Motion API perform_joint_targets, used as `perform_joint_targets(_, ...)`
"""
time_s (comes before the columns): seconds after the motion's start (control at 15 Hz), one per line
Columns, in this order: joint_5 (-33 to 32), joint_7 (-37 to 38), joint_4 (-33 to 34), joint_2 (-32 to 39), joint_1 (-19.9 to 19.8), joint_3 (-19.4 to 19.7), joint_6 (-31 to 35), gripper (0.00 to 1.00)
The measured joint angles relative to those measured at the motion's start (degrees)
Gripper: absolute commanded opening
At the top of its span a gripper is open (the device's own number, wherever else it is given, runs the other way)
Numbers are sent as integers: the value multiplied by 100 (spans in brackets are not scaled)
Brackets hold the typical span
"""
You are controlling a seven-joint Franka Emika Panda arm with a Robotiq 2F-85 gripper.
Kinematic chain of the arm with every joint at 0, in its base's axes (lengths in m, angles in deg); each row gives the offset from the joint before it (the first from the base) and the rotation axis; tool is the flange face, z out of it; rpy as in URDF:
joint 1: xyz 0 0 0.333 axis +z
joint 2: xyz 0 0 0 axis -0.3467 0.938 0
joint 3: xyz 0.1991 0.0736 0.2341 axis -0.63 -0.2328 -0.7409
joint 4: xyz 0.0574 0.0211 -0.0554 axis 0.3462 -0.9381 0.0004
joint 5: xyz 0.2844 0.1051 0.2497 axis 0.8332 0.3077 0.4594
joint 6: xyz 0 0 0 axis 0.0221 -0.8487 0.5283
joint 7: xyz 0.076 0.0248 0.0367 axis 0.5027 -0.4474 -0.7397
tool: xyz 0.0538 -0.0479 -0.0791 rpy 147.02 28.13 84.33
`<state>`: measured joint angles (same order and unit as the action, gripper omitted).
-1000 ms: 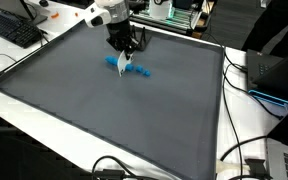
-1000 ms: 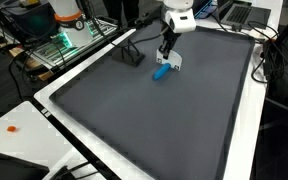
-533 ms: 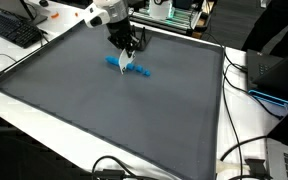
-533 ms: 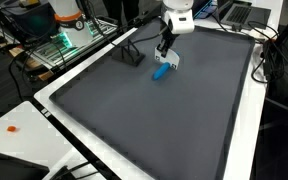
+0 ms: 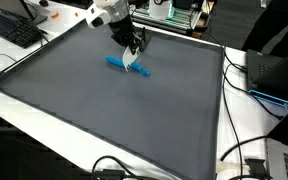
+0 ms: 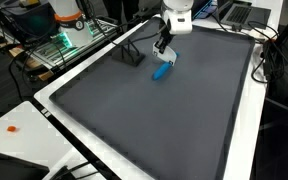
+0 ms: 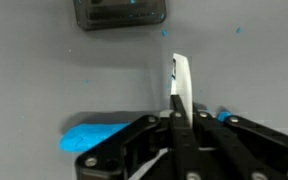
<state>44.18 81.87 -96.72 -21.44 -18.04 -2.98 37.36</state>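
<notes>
The end effector (image 7: 176, 112) partly hides the blue object (image 7: 96, 134) and white strip (image 7: 182, 80).

no readable text — no labels, brands or numbers

Two cameras set high and well back, plus one riding close on my wrist.

In both exterior views I look steeply down across the grey mat (image 5: 104, 110) from beyond its near edge. In an exterior view the keyboard (image 5: 14, 30) lies far left; in an exterior view from another corner, the black box (image 6: 132, 56) sits far, left of the gripper (image 6: 162, 48). Both share the mat, the gripper and the blue piece (image 5: 117, 63). My wrist view faces straight down, very near, with the gripper at the bottom clamping a white strip (image 7: 182, 85), and shares the blue piece and the box.
</notes>
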Motion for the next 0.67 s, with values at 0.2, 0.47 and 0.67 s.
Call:
perform_joint_targets(0.2, 0, 0, 74, -39, -19, 9, 2, 1)
perform_joint_targets(0.47, -19, 0, 183, -178, -58, 66, 28, 1)
perform_joint_targets(0.67, -48, -2, 191, -260, -83, 130, 83, 1)
